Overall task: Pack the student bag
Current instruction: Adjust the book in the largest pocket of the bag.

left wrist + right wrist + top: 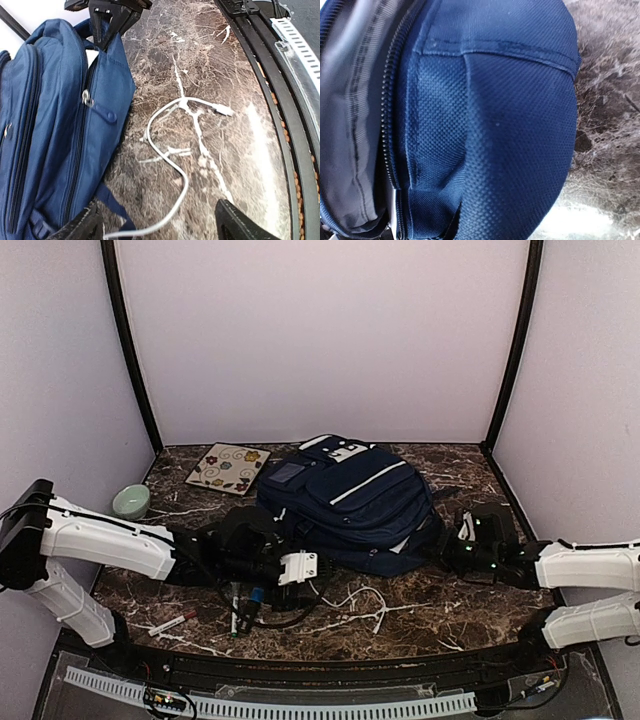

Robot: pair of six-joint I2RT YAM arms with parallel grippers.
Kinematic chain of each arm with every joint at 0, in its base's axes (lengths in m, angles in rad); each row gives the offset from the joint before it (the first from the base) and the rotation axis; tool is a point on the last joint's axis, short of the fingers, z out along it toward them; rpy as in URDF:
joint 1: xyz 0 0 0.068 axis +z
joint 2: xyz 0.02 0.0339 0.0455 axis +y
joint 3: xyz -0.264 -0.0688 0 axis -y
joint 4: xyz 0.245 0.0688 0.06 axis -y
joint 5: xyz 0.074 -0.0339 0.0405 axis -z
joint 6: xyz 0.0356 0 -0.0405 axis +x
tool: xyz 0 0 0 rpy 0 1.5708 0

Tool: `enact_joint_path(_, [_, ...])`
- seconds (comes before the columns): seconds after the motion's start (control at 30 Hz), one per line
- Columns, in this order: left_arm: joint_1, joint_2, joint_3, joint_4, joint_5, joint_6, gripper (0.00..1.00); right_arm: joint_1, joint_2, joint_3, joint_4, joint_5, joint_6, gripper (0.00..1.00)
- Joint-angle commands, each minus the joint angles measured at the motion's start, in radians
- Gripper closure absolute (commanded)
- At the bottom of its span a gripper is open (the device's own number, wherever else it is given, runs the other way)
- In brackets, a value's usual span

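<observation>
Navy student bag (350, 502) (patch (348, 451) writing illegible).

A navy backpack (350, 502) lies on the marble table (450, 630) beside a white cable (356, 597).

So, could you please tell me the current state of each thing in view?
bag: lying flat, one zip open
cable: loose, uncoiled, outside the bag
bowl: upright
left end effector: open, empty
right end effector: shut on the bag's edge
</observation>
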Motion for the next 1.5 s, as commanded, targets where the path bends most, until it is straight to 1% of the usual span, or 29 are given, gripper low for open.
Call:
enact_joint_path(0.0, [-0.002, -0.060, -0.099, 0.007, -0.042, 0.029, 0.17, -0.026, -0.089, -0.023, -0.031, 0.070, -0.038, 1.00])
enact_joint_path(0.07, [0.000, -0.051, -0.121, 0.118, -0.175, 0.017, 0.15, -0.034, -0.115, -0.029, -0.056, 0.074, -0.040, 0.99])
enact_joint_path(0.1, [0.001, -0.035, -0.119, 0.173, -0.244, 0.008, 0.14, -0.036, -0.123, -0.029, -0.071, 0.075, -0.046, 0.97])
enact_joint_path(0.13, [0.002, -0.001, -0.109, 0.214, -0.300, 0.012, 0.15, -0.037, -0.131, -0.027, -0.088, 0.075, -0.051, 0.92])
enact_joint_path(0.2, [0.003, 0.070, -0.074, 0.279, -0.375, 0.048, 0.19, -0.037, -0.139, -0.015, -0.129, 0.076, -0.065, 0.78])
enact_joint_path(0.27, [0.003, 0.147, -0.032, 0.351, -0.457, 0.072, 0.24, -0.037, -0.149, 0.011, -0.193, 0.076, -0.092, 0.72])
enact_joint_path(0.3, [0.003, 0.179, -0.017, 0.386, -0.485, 0.087, 0.29, -0.037, -0.155, 0.028, -0.246, 0.074, -0.109, 0.70])
enact_joint_path(0.37, [0.003, 0.229, 0.004, 0.466, -0.515, 0.110, 0.36, -0.036, -0.168, 0.074, -0.333, 0.067, -0.152, 0.66])
enact_joint_path(0.43, [-0.002, 0.255, 0.020, 0.516, -0.501, 0.122, 0.40, -0.036, -0.181, 0.115, -0.413, 0.061, -0.182, 0.62])
enact_joint_path(0.5, [-0.023, 0.245, 0.042, 0.498, -0.450, 0.119, 0.43, -0.036, -0.202, 0.140, -0.439, 0.024, -0.189, 0.62])
enact_joint_path(0.57, [-0.052, 0.205, 0.066, 0.418, -0.368, 0.103, 0.46, -0.037, -0.220, 0.142, -0.401, -0.026, -0.167, 0.67])
enact_joint_path(0.67, [-0.062, 0.144, 0.157, 0.245, -0.164, -0.009, 0.49, -0.050, -0.221, 0.131, -0.291, -0.069, -0.100, 0.68])
enact_joint_path(0.73, [-0.065, 0.145, 0.223, 0.174, -0.068, -0.087, 0.49, -0.077, -0.195, 0.113, -0.205, -0.094, -0.070, 0.70])
enact_joint_path(0.77, [-0.070, 0.154, 0.248, 0.172, -0.051, -0.117, 0.48, -0.091, -0.175, 0.109, -0.171, -0.100, -0.060, 0.72])
enact_joint_path(0.8, [-0.075, 0.164, 0.265, 0.194, -0.065, -0.145, 0.43, -0.103, -0.154, 0.108, -0.143, -0.101, -0.052, 0.73])
enact_joint_path(0.83, [-0.081, 0.184, 0.285, 0.230, -0.104, -0.177, 0.39, -0.112, -0.132, 0.107, -0.114, -0.106, -0.046, 0.74])
enact_joint_path(0.9, [-0.092, 0.240, 0.345, 0.273, -0.197, -0.192, 0.31, -0.122, -0.084, 0.108, -0.040, -0.112, -0.031, 0.74])
enact_joint_path(1.0, [-0.106, 0.357, 0.483, 0.248, -0.330, -0.154, 0.21, -0.127, -0.021, 0.106, 0.021, -0.126, -0.011, 0.74])
enact_joint_path(1.1, [-0.123, 0.467, 0.616, 0.177, -0.408, -0.067, 0.17, -0.129, 0.021, 0.084, 0.069, -0.132, 0.007, 0.76])
enact_joint_path(1.2, [-0.138, 0.566, 0.743, 0.075, -0.496, 0.016, 0.12, -0.129, 0.041, 0.037, 0.158, -0.129, 0.049, 0.77])
enact_joint_path(1.27, [-0.142, 0.619, 0.829, -0.001, -0.496, 0.025, 0.11, -0.128, 0.055, 0.023, 0.183, -0.133, 0.062, 0.78])
enact_joint_path(1.4, [-0.143, 0.655, 0.857, 0.003, -0.516, -0.010, 0.07, -0.122, 0.073, -0.006, 0.219, -0.136, 0.081, 0.79])
enact_joint_path(1.47, [-0.143, 0.671, 0.871, 0.019, -0.577, -0.010, 0.11, -0.114, 0.086, -0.013, 0.238, -0.134, 0.082, 0.79])
